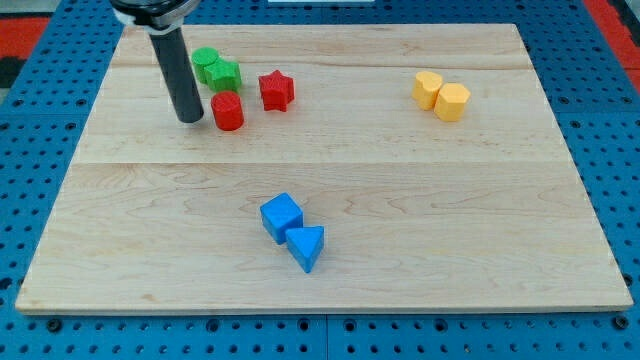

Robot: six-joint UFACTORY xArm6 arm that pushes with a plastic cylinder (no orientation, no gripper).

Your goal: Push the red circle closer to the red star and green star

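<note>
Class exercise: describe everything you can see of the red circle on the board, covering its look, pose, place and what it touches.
The red circle is a short, solid-looking red cylinder with a matte, painted look, standing upright on its flat end on the wooden board, in the view's upper left. My tip sits just to its left, very close; contact cannot be confirmed. The green star lies just above it, close or barely touching, and the red star is up and to its right, with a small gap.

open wood between red circle point(228, 111) and red star point(275, 90), green blocks point(216, 69) crowding above
</note>
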